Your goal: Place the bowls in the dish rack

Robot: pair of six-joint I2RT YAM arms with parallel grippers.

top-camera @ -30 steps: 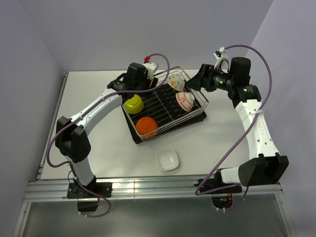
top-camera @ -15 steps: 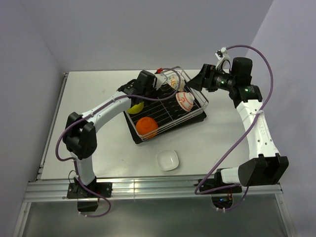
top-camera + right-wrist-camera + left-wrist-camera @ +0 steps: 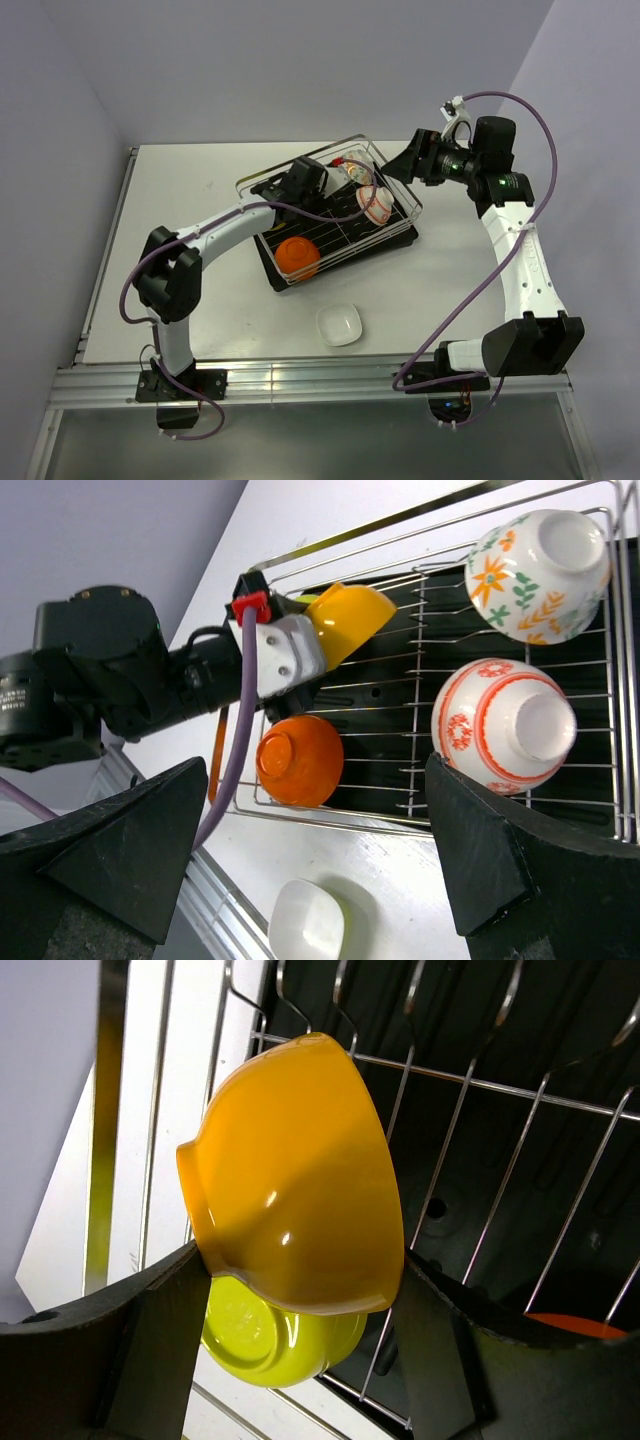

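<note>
Grey table (image 3: 180,180); left fingers (image 3: 150,1350) grip yellow bowl (image 3: 295,1180) over dish rack (image 3: 338,236)

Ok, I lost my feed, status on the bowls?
Left gripper shut on yellow bowl above dish rack, lime green bowl beneath. Right gripper open, empty. White bowl on table.

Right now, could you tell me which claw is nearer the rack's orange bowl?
Left: left claw hangs over the rack beyond the orange bowl; right claw hangs outside its right rim.

The left arm (image 3: 225,222) reaches far and rightward, its left gripper (image 3: 300,1300) clamping a yellow bowl (image 3: 295,1180); the right gripper (image 3: 396,167) hangs spread wide.
</note>
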